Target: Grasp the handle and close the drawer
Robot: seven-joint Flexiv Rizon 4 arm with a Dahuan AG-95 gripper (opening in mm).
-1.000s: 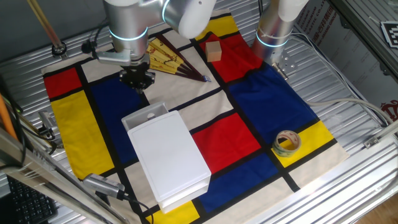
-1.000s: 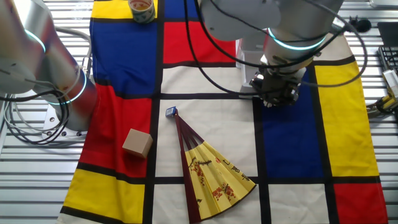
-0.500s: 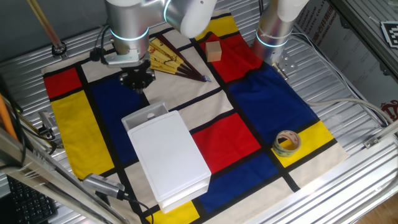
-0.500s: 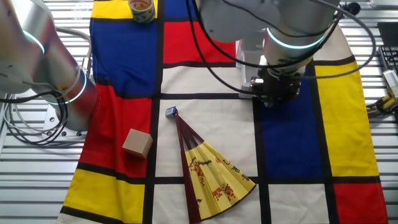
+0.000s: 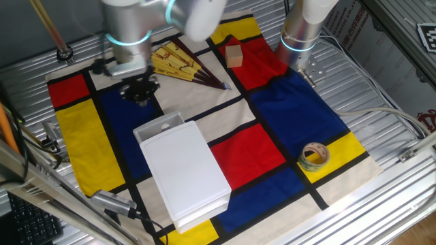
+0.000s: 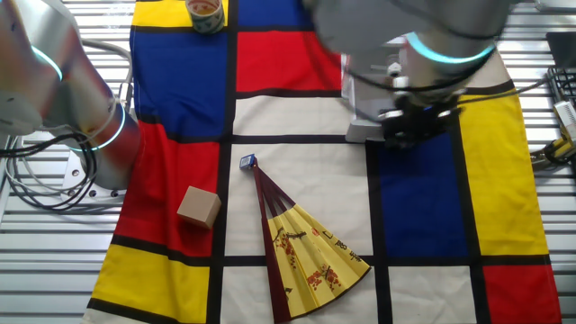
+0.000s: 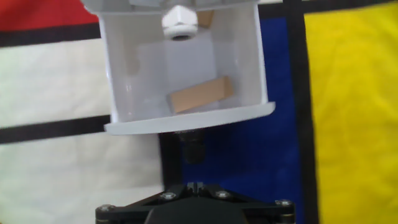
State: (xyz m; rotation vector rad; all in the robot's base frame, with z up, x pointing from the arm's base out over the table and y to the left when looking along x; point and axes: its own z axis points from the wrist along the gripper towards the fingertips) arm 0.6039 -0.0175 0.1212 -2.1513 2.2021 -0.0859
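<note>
The flat white box (image 5: 189, 173) lies on the checked cloth with its drawer (image 5: 160, 126) pulled out toward my gripper (image 5: 139, 94). In the hand view the drawer (image 7: 186, 123) is open with its narrow front rim facing me. The handle (image 7: 193, 149) is a small knob in shadow just below that rim. My gripper (image 7: 196, 185) sits a short way back from the handle, in line with it, fingertips together and holding nothing. In the other fixed view my gripper (image 6: 416, 126) hides most of the drawer (image 6: 357, 133).
A tan flat piece (image 7: 199, 95) lies inside the drawer, and a white round fitting (image 7: 180, 22) sits at its far end. A tan wooden cube (image 5: 234, 56), a folding fan (image 5: 180, 62) and a tape roll (image 5: 314, 156) lie on the cloth. A second arm's base (image 5: 300, 34) stands at the back.
My gripper has moved sideways. The drawer has not moved.
</note>
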